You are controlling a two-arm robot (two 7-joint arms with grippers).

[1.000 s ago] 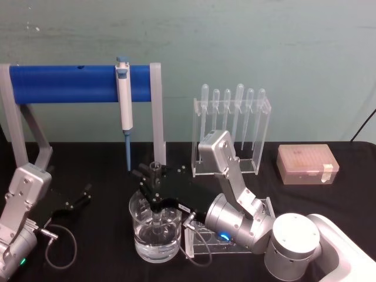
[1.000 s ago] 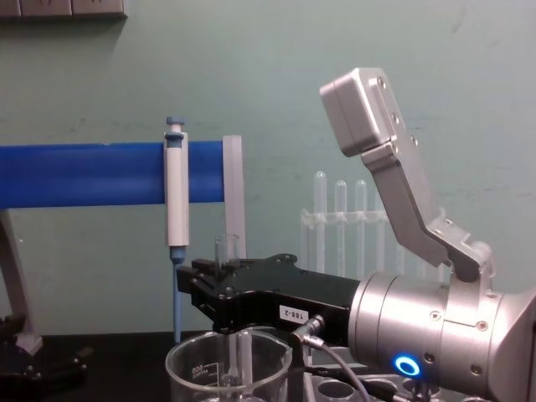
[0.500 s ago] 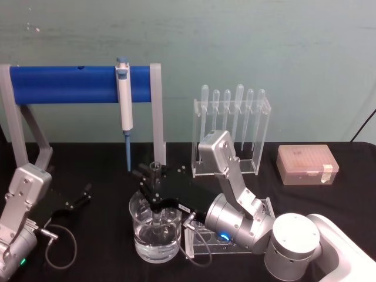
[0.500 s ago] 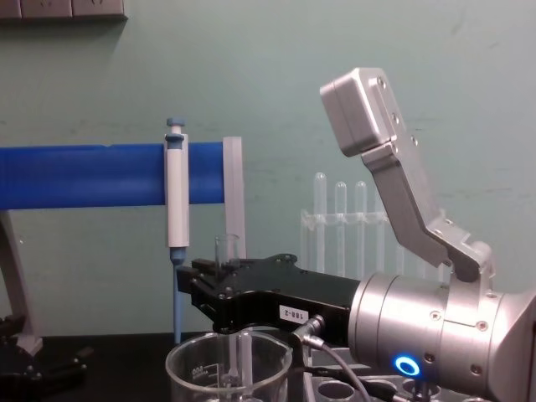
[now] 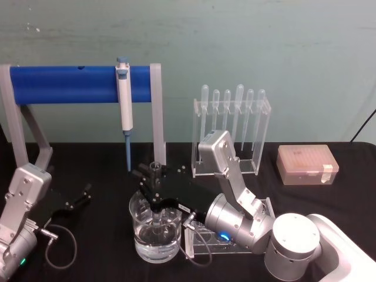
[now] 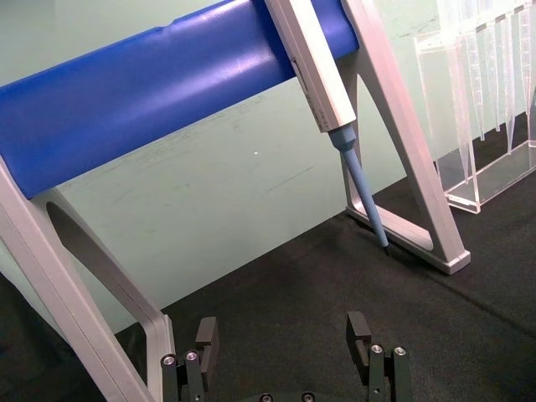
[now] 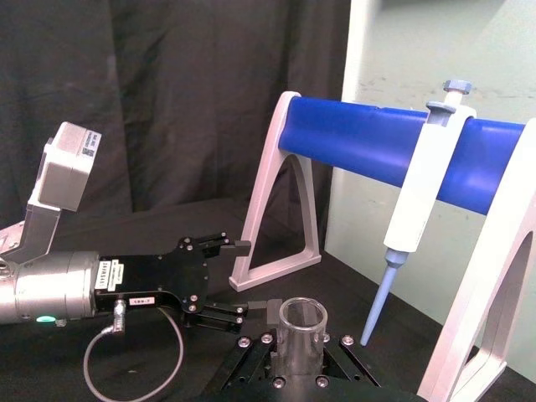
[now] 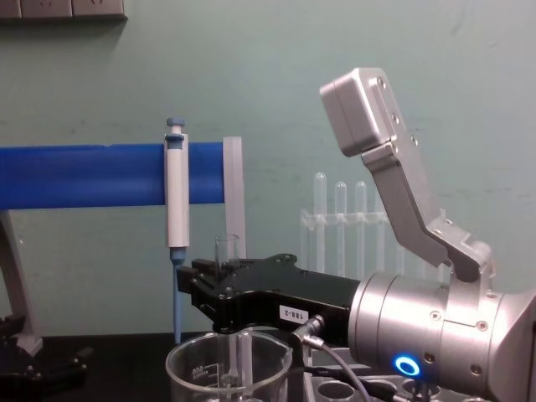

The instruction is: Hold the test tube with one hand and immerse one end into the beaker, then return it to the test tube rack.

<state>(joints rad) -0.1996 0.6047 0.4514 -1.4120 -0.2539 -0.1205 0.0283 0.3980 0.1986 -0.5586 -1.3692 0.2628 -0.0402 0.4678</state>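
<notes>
Right gripper (image 5: 153,183), fingers clamped on upright test tube (image 8: 227,249), lower end inside beaker (image 5: 154,238), left gripper (image 6: 280,335) parked at left, fingers spread, empty

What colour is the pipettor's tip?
Blue; the tip shows best in the left wrist view.

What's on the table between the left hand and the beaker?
Nothing: in the head view that stretch of black table is bare. The open left hand rests apart from the beaker, where the right hand holds the test tube.
</notes>
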